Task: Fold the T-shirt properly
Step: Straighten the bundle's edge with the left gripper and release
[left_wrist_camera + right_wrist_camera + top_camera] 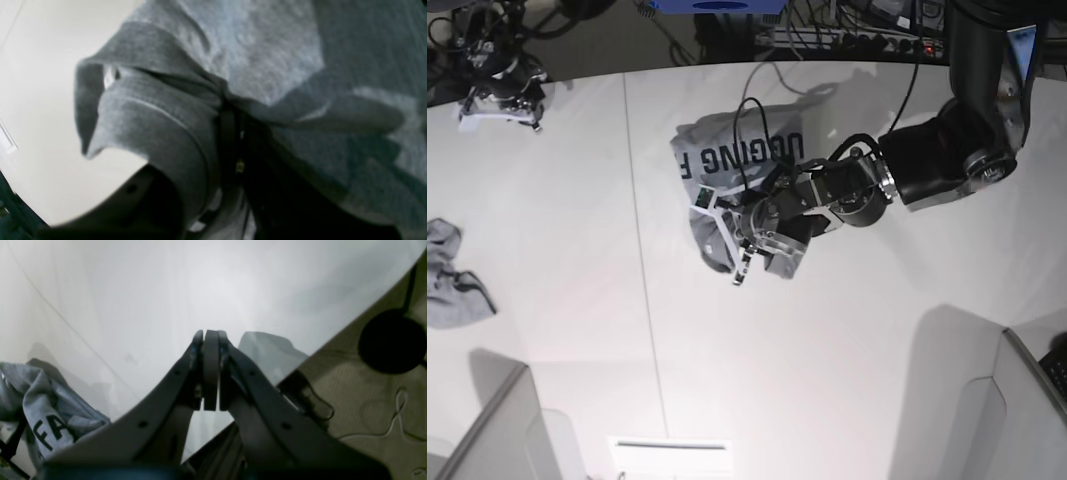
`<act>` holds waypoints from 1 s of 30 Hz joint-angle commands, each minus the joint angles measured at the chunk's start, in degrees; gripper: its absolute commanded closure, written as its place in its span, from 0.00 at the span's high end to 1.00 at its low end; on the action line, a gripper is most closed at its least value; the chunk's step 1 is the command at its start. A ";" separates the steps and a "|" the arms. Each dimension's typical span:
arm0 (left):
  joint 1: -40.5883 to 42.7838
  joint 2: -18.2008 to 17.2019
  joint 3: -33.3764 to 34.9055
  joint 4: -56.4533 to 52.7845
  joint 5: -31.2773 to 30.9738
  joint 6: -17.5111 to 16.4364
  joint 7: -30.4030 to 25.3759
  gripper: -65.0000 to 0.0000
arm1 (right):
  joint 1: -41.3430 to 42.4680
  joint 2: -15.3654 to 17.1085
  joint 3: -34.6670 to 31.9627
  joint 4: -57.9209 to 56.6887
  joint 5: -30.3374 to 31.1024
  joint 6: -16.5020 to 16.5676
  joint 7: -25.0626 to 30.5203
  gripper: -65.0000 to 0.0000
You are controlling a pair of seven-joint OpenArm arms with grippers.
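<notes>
Left wrist view. T-shirt (260, 63): heather-grey cloth fills most of the frame, bunched, out of focus. A stitched hem band runs diagonally at lower left. No lettering legible here. Left gripper (233, 140): dark fingers nearly together, clamped on a gathered fold of the shirt, with cloth draped over both sides. White table (43, 110) shows at left, below the hanging cloth.

Right wrist view. Right gripper (210, 340): jaws pressed together, nothing between them, raised over the white table (166, 290). T-shirt (50, 413): crumpled at the lower left edge of the frame; black block letters "FA" readable, the rest hidden in folds. Grey shadow: lies just beyond the fingers, near the table edge. Black round base (392, 341) and white cable (397, 416) lie on the floor off the table at right.

Base view. T-shirt (727, 165): crumpled heap near the table's centre, toward the far edge; printed side up. Black lettering reads "UGGING F", upside down from this view. The lettering runs left to right across the frame; long axis of the heap is uncertain. Left gripper (762, 235): on the heap's near edge, gripping cloth. Right gripper (502, 85): far left corner, well apart from the shirt. Small grey cloth (452, 275): left edge of the table (847, 340).
</notes>
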 commanded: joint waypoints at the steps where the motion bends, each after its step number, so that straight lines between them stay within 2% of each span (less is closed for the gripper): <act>1: 0.13 -0.12 -0.99 0.23 0.54 -0.93 -0.02 0.00 | -0.28 0.86 0.37 0.96 -0.01 0.44 0.87 0.00; 7: 0.75 1.81 -3.19 1.02 1.86 -0.93 -0.63 0.00 | 0.07 0.86 0.37 0.96 -0.01 0.44 0.96 0.00; 12: 0.75 2.16 -3.28 2.34 1.86 -0.93 -4.94 0.00 | 0.86 0.86 0.37 0.96 -0.01 0.44 0.96 0.00; 26: 0.66 2.16 -3.37 1.99 1.86 -0.93 -4.85 0.00 | 1.65 0.86 0.11 0.96 -0.01 0.44 0.61 0.00; 30: -0.30 2.60 -3.19 1.99 1.42 -0.93 -0.63 0.00 | 2.00 0.86 -0.15 0.78 -0.01 0.44 0.61 0.00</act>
